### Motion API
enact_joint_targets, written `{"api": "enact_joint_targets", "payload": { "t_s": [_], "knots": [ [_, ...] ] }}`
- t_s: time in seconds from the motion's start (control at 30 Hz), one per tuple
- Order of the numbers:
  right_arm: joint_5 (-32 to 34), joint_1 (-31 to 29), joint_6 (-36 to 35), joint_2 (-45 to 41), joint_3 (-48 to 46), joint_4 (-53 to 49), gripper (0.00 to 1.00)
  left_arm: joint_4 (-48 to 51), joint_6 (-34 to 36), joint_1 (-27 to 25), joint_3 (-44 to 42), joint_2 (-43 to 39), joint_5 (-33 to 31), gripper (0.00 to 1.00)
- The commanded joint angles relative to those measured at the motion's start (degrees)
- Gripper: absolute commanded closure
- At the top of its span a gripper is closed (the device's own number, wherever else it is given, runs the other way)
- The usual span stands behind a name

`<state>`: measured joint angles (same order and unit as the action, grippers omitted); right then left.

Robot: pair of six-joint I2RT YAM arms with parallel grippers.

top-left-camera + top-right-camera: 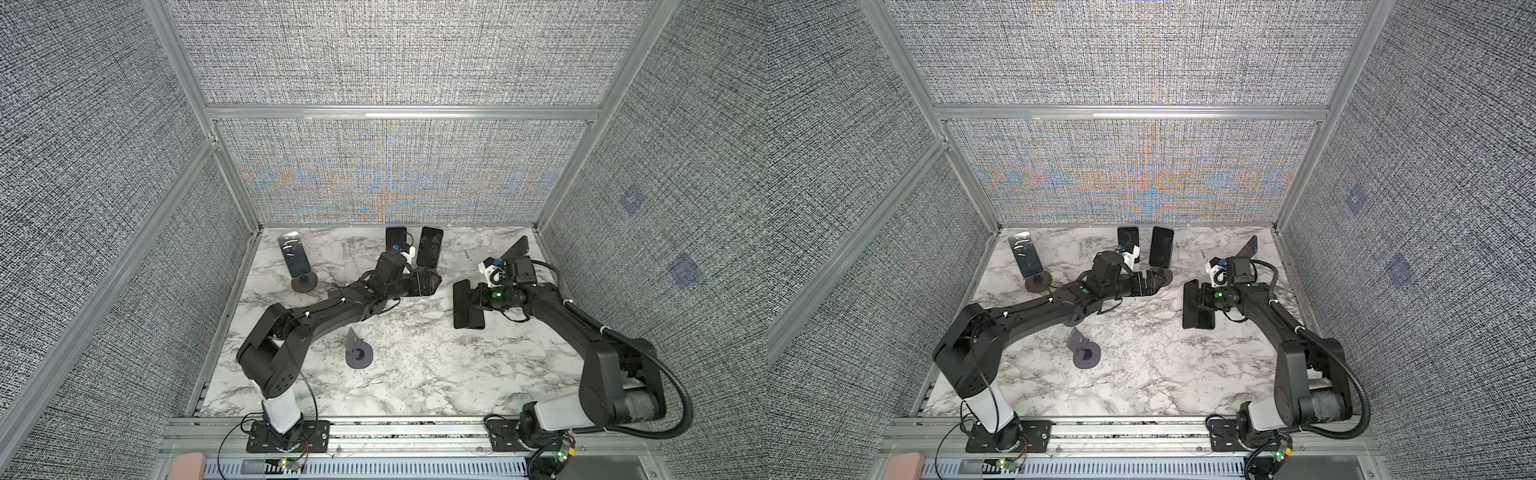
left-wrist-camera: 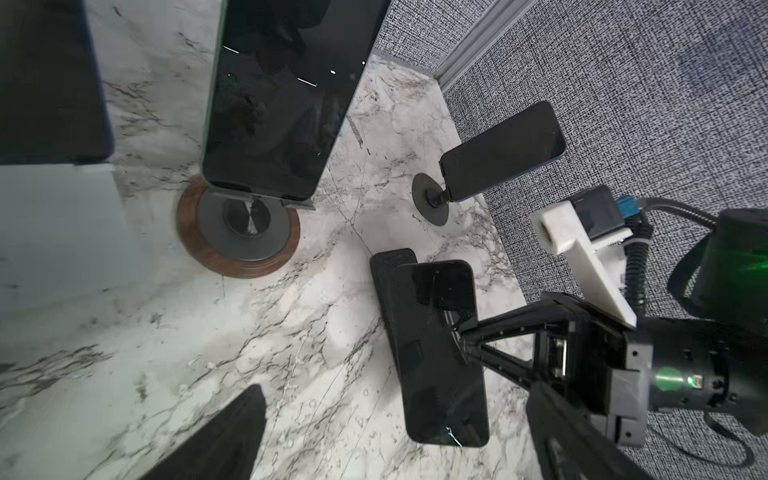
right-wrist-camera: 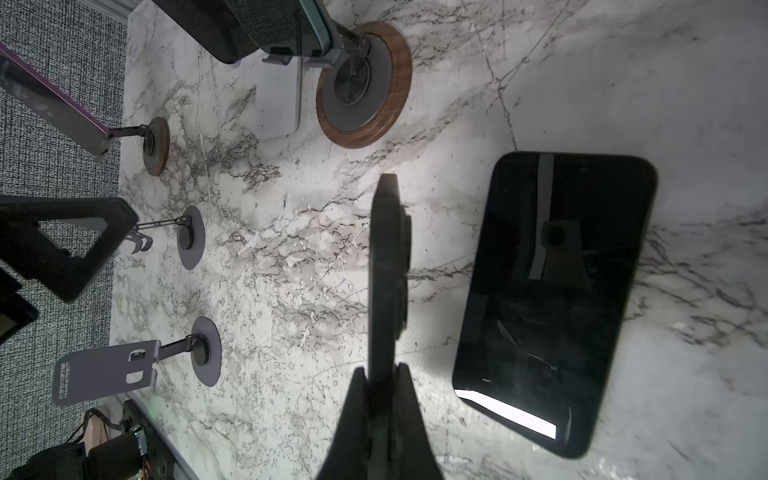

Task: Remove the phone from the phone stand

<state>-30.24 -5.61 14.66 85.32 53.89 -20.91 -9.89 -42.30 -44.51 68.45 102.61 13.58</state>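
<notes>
Pinch looks solid on the right side: the right gripper (image 3: 382, 370) is squeezed tight onto the flat faces of the held phone (image 3: 384, 257). That one is off any stand and up on its long side, just beside a flat phone (image 3: 552, 299) lying screen-up on the marble table (image 3: 291, 270). Can't tell if the held one touches the tabletop. The left gripper (image 1: 428, 282) is spread wide with nothing in it, right in front of the standing phone (image 2: 286, 95) propped on the wood-ringed stand (image 2: 249, 224), so I'd guess that one's next. Handling-wise these are thin, stiff slabs, probably a bit hefty for their size. The fronts are glossy glass, so slippery and not something you want to drop. The held one has a matte textured back, which should help the grip bite. I'd take the standing one across its two long edges, above the little ledge at the bottom. Then lift up and away so the round base doesn't tip. The empty stand (image 1: 358, 353) nearer the front looks like thin grey sheet metal on a disc base.
</notes>
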Motion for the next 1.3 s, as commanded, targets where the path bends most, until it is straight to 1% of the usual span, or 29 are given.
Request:
{"api": "enact_joint_targets", "payload": {
  "t_s": [0.0, 0.07, 0.23, 0.47, 0.6, 0.67, 0.83, 0.93, 1.27],
  "knots": [
    [-2.7, 0.0, -1.0, 2.5, 1.3, 2.7, 1.00, -2.8, -1.5, -0.6, 1.9, 2.8, -2.0, 0.01],
    [-2.6, 0.1, -0.6, 4.1, 1.6, 3.7, 1.00, -3.7, -2.3, -1.0, 2.5, 4.8, -3.0, 0.01],
    [-1.7, 0.1, 1.1, 6.3, 1.0, 5.8, 1.00, -4.2, -4.3, -1.9, 4.8, 9.5, -3.3, 0.01],
    [-2.2, 0.1, 0.7, 9.4, 1.6, 5.8, 1.00, -4.8, -6.0, -3.1, 7.5, 15.6, -2.8, 0.01],
    [-2.4, 0.0, 0.3, 10.8, 2.4, 5.0, 1.00, -3.3, -5.8, -3.9, 8.9, 17.2, -3.2, 0.01],
    [-2.0, 0.0, 0.0, 11.2, 2.6, 4.2, 0.98, -3.6, -6.1, -3.9, 9.0, 17.8, -3.2, 0.01],
    [-0.5, 0.0, -0.6, 12.0, 2.6, 2.7, 0.89, -4.7, -8.1, -4.1, 9.6, 20.0, -2.3, 0.01],
    [0.5, 0.0, -0.6, 12.6, 4.7, 1.7, 0.87, -5.8, -9.2, -4.4, 9.4, 20.8, -2.2, 0.01],
    [2.1, 0.0, 0.4, 13.5, 4.4, 1.2, 0.84, -7.0, -10.4, -4.6, 9.0, 22.0, -2.7, 0.01]
  ]
}}
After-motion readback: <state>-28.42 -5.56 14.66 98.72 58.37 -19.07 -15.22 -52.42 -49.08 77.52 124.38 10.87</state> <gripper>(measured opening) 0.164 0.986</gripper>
